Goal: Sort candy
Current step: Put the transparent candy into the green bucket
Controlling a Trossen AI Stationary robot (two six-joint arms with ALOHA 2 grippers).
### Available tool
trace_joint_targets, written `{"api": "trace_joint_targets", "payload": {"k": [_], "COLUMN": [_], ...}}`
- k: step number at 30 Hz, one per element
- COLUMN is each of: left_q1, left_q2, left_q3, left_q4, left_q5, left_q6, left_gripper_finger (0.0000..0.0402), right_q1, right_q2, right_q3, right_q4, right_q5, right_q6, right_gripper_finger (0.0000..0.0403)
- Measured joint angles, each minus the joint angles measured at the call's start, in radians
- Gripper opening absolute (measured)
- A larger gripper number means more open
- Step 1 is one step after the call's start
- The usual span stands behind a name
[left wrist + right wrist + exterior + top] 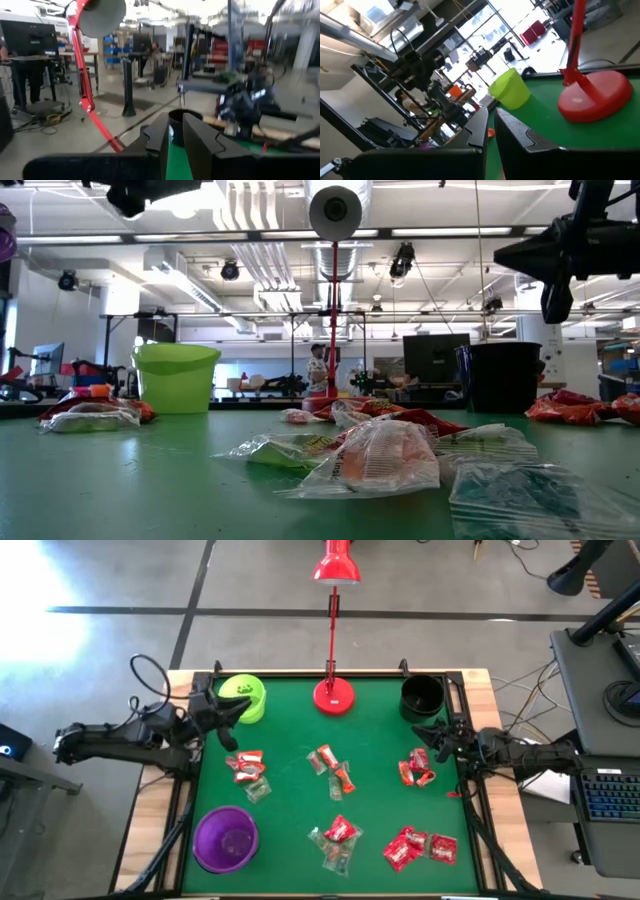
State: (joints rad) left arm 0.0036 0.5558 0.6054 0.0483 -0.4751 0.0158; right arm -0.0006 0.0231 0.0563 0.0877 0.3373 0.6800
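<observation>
We see the green bench, red desk lamp at far centre. Left tool by the lime-green cup, fingers slightly apart, empty. Right tool beside the black cup, shut, empty. Candy scattered in clusters mid-bench.

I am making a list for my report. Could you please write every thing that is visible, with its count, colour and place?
candy: many pieces, red, orange and clear, in several piles across the green mat
lime-green cup: one, far left corner
black cup: one, far right corner
purple cup: one, near left corner
desk lamp: one, red, far edge, middle
table: one, green mat, wooden rim
left gripper: one, dark, beside the lime-green cup
right gripper: one, dark, shut, below the black cup
</observation>
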Motion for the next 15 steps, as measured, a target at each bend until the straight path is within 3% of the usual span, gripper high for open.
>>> {"api": "trace_joint_targets", "payload": {"k": [7,15], "left_q1": [0.001,0.001], "left_q2": [0.047,0.103], "left_q3": [0.135,0.196], "left_q4": [-0.081,-0.103], "left_q5": [-0.137,-0.263], "left_q6": [-0.016,-0.016], "left_gripper_finger": [0.0047,0.0094], "right_q1": [0.0,0.0], "right_q2": [0.005,0.007], "right_q3": [0.097,0.223], "right_q4": [0.0,-0.074], "right_q5": [-0.073,-0.083], "right_q6": [-0.21,-0.389], "right_gripper_finger": [0.0077,0.0146]}}
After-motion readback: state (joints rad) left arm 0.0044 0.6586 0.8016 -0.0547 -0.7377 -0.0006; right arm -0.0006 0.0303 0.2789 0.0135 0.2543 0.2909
